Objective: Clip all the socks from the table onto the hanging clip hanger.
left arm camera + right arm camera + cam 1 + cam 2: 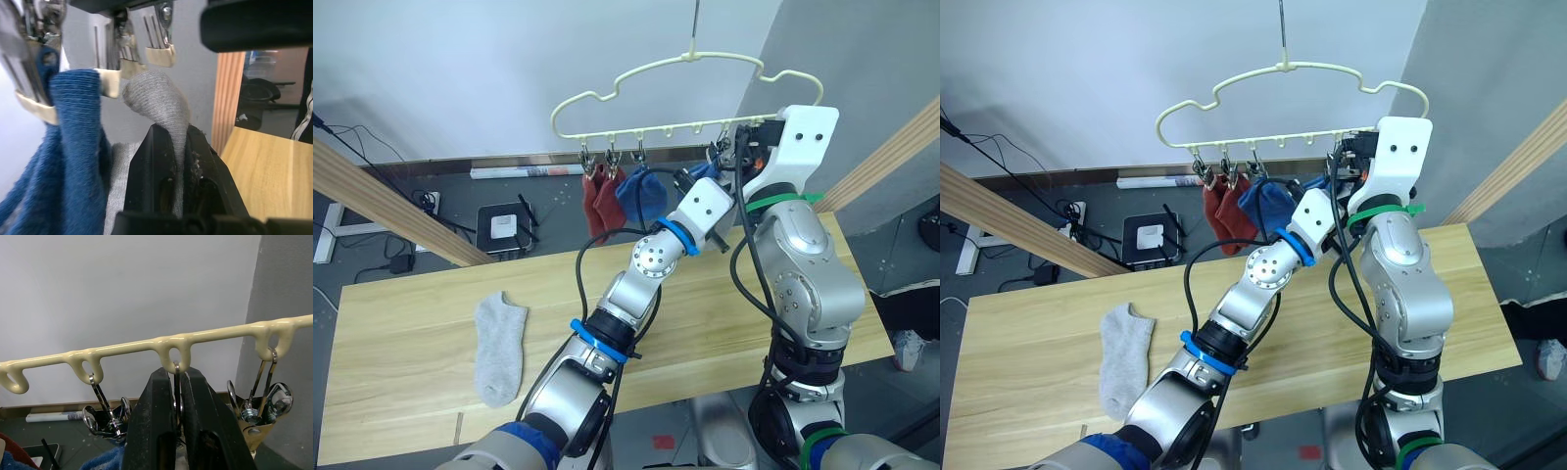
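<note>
Pinching a grey sock (164,103) w/ left gripper (178,161), up by the hanger (636,78) clips. Squeezing a clip (176,382) w/ right gripper (177,391), fingers pressed on it. Lying flat on table (411,382): other grey sock (499,345). Hanging already: red socks (600,201), blue socks (641,194).
</note>
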Controlling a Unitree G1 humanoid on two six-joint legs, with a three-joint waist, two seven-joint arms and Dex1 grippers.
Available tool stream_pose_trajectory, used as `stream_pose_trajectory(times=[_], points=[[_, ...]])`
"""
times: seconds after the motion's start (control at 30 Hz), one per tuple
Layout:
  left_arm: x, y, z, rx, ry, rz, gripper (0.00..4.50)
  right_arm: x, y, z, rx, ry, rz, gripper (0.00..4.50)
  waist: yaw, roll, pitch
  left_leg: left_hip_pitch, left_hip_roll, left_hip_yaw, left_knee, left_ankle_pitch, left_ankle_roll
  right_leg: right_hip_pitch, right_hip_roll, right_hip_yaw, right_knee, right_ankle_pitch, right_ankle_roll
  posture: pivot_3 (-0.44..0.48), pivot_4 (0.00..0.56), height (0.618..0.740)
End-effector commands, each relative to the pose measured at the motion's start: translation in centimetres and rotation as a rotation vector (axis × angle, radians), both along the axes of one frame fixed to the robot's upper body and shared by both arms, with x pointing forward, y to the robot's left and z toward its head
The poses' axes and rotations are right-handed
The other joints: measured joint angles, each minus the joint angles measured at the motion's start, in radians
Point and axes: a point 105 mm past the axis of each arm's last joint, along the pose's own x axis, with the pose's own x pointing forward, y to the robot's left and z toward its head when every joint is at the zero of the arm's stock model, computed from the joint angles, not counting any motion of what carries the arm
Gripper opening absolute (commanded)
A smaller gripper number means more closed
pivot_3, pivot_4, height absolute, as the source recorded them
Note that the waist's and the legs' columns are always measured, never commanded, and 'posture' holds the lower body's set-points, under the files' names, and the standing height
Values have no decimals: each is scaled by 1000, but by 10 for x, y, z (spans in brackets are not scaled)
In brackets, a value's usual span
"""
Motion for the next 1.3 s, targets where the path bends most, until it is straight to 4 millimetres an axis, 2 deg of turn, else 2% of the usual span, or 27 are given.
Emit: stream_pose_trajectory(times=[0.03, 0.23, 0.57, 0.67, 0.8, 1.03, 1.27, 1.3], points=[[-9, -9, 14, -37, -45, -33, 6, -11, 1, 14, 11, -70, 13, 0, 0, 0, 0, 0, 0, 0, 0, 0, 0, 0, 0, 0, 0, 0, 0, -201, 403, 740], [-4, -4, 23, -69, -64, 0, 6, -10, 0, 13, 4, -67, 10, 0, 0, 0, 0, 0, 0, 0, 0, 0, 0, 0, 0, 0, 0, 0, 0, -201, 407, 740], [-4, -3, 25, -82, -70, 8, 6, -11, -2, 13, 40, -67, 1, 0, 0, 0, 0, 0, 0, 0, 0, 0, 0, 0, 0, 0, 0, 0, 0, -200, 407, 740], [-4, -3, 24, -81, -69, 8, 0, -12, -2, 12, 39, -66, 6, 863, 0, 0, 0, 0, 0, 0, 0, 0, 0, 0, 0, 0, 0, 0, 0, -200, 407, 740], [-4, -4, 23, -76, -67, 4, 0, -14, -1, 11, 31, -59, 19, 2360, 0, 0, 0, 0, 0, 0, 0, 0, 0, 0, 0, 0, 0, 0, 0, -200, 407, 740], [-11, -5, 17, -103, -16, -58, 0, -29, -5, 8, 13, -51, 81, 2360, 0, 0, 0, 0, 0, 0, 0, 0, 0, 0, 0, 0, 0, 0, 0, -202, 410, 740], [-18, -2, 7, -77, 45, -120, 1797, -49, -4, -1, -71, -20, 200, 2380, 0, 0, 0, 0, 0, 0, 0, 0, 0, 0, 1, 0, 0, 0, 0, -206, 410, 740], [-19, 0, 7, -74, 42, -124, 1797, -52, -4, -2, -85, -17, 212, 2380, 0, 0, 0, 0, 0, 0, 0, 0, 0, 1, 2, 0, 0, 0, 0, -206, 410, 740]])
